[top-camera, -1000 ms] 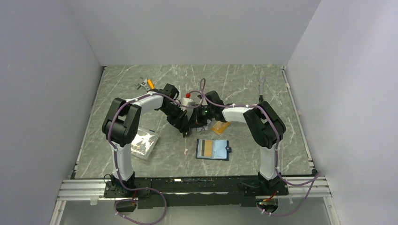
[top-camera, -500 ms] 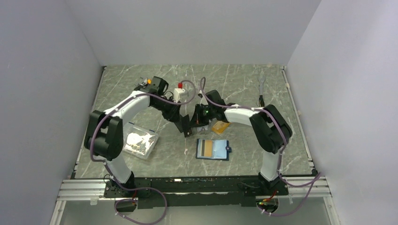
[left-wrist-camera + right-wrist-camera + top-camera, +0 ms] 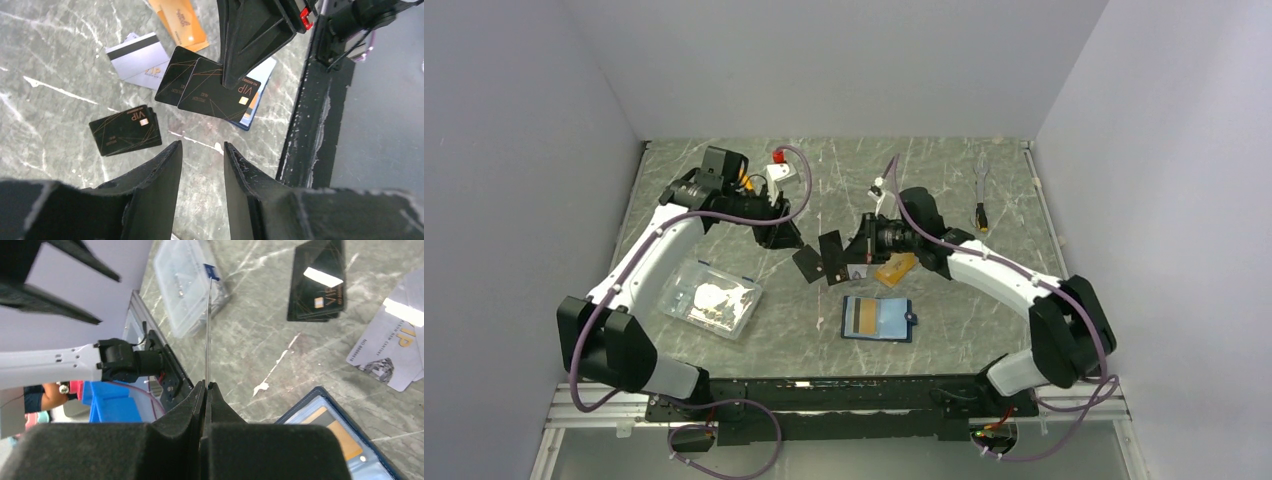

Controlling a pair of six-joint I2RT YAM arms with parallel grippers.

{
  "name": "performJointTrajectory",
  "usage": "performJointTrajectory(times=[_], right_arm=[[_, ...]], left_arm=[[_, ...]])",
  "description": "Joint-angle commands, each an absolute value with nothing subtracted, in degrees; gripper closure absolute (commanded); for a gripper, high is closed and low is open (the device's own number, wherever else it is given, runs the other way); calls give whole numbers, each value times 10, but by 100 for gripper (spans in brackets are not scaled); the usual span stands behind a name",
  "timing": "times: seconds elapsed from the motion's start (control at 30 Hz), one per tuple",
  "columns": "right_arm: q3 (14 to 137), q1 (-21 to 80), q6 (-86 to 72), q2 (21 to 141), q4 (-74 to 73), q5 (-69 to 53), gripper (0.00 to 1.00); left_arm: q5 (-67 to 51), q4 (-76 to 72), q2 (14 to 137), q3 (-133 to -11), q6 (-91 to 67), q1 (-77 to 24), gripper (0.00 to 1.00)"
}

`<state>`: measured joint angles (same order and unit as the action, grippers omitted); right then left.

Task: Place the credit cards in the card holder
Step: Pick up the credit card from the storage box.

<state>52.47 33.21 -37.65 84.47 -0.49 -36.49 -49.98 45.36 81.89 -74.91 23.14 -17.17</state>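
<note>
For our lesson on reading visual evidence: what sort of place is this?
Probably a robot lab test cell: left arm and right arm bolted to a metal rail, plain white walls around a marble-patterned table, credit cards and a card holder laid out.

This was a robotics lab test cell. A marble-patterned table (image 3: 944,170) stood boxed in by plain pale walls (image 3: 844,70) at its far, left and right edges. An aluminium rail (image 3: 604,405) along its near edge carried the left arm (image 3: 649,255) and right arm (image 3: 999,275). Blue storage bins (image 3: 112,407) stood beyond that near edge.
</note>
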Motion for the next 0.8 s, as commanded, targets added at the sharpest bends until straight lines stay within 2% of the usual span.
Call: performJointTrajectory(times=[0.0, 0.2, 0.53, 0.6, 0.73, 0.77], right_arm=[[521, 330, -351, 784, 13, -404, 100], [493, 330, -348, 720, 20, -408, 100], [516, 332, -329, 755, 24, -494, 100], [522, 334, -323, 765, 22, -505, 100], [529, 335, -324, 787, 35, -525, 100], [532, 336, -324, 793, 38, -530, 100]], left_arm=[[-598, 469, 808, -752, 236, -163, 58], [-679, 501, 840, -768, 268, -161, 60], [-727, 487, 878, -777, 272, -145, 57], [-736, 493, 888, -780, 274, -144, 54], [-756, 531, 918, -796, 300, -143, 32], [-757, 542, 924, -799, 310, -143, 30]])
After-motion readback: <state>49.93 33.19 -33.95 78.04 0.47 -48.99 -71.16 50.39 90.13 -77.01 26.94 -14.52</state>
